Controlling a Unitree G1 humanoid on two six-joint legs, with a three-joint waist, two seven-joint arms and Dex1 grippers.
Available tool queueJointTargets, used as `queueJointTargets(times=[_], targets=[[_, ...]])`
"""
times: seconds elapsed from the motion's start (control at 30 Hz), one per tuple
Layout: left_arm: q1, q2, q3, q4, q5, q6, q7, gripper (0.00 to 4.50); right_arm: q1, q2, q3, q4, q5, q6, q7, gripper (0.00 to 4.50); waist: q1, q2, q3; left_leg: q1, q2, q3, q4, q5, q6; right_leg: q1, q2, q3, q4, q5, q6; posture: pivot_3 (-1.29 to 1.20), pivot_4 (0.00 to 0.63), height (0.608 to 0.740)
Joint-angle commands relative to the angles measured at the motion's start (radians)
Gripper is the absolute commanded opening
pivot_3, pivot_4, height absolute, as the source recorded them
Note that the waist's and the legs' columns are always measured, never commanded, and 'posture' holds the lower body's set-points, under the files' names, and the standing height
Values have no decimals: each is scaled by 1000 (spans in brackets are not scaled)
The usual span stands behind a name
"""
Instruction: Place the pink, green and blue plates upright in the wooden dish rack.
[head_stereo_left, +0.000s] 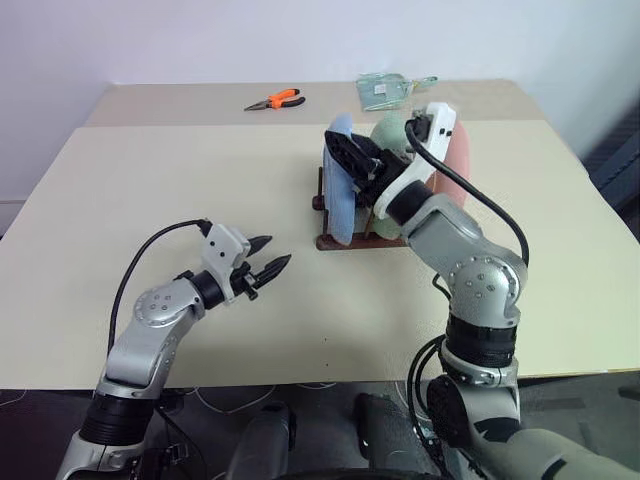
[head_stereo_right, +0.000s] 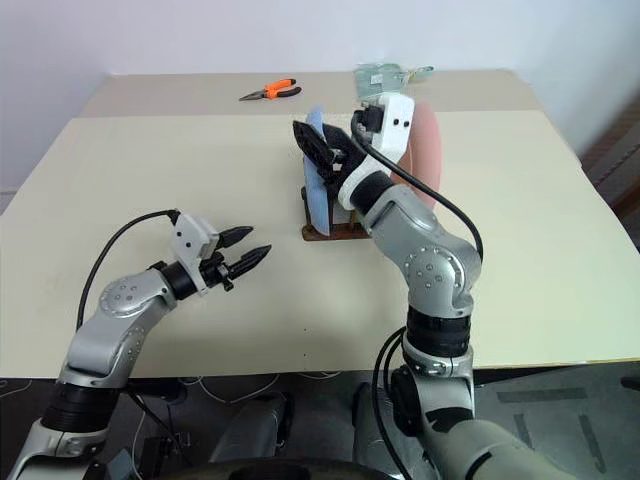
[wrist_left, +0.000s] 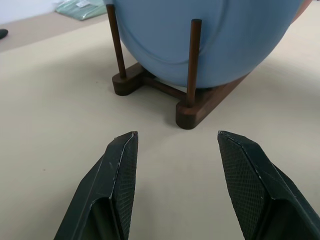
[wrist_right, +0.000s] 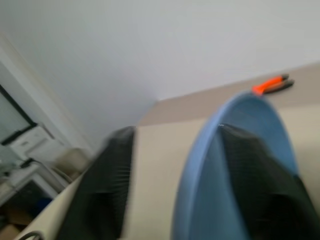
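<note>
I see the light blue round plate (head_stereo_left: 340, 190) standing on edge in the small dark brown wooden dish rack (head_stereo_left: 330, 240), at the rack's end nearest my left arm, its face turned toward that arm and its rim line running across the two base bars. Behind it, further along the pegs, the pale mint green plate (head_stereo_left: 388, 133) and the salmon pink plate (head_stereo_left: 458, 160) also stand upright, their faces roughly parallel to the blue one.

My right gripper (head_stereo_left: 352, 160) reaches in over the rack with the forearm raised and the wrist bent, fingers pointing toward my left. Its jaws are spread, one finger on each side of the blue plate's upper rim; the right wrist view shows one finger behind the plate and the other clear in front, so I can't tell whether either one touches it.

My left gripper (head_stereo_left: 266, 262) hangs low over the beige tabletop (head_stereo_left: 150, 180), pointing level at the rack's near end. Its jaws are parted and hold nothing; the blue plate's face lies straight ahead between the fingertips.

Orange-handled pliers (head_stereo_left: 276, 100) lie far beyond, near the table's back edge.
</note>
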Motion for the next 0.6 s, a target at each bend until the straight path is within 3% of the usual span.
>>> queueJointTargets(times=[0.03,0.17,0.33,0.47,0.6], targets=[[-8,-5,-3,-60,2,12,8,2590,-49,-89,82,-30,-116,-109,104,3618,1,0,0,0,0,0,0,0,0,0,0,0,0,0,0,0,150,740],[-16,-10,-12,-82,0,45,15,2590,-76,-222,89,-105,-183,-201,215,3618,3,0,0,0,0,0,1,0,0,1,0,0,-1,0,0,0,150,740],[-43,-6,-13,-36,21,43,7,2590,-20,-437,-125,-134,-167,-220,281,3618,11,-1,0,0,0,0,2,0,0,3,-1,0,-2,-1,1,0,150,740],[-74,5,7,62,59,4,15,2590,210,-632,-339,-112,-181,-191,367,3618,29,-3,0,0,-1,-1,3,-1,2,7,-1,-2,-5,-3,-1,0,150,740],[-92,21,22,165,94,-54,1,2590,518,-691,-415,-101,-201,-202,467,3618,28,-2,0,1,-1,1,4,-2,3,8,-3,-1,-6,-4,-1,0,150,740]])
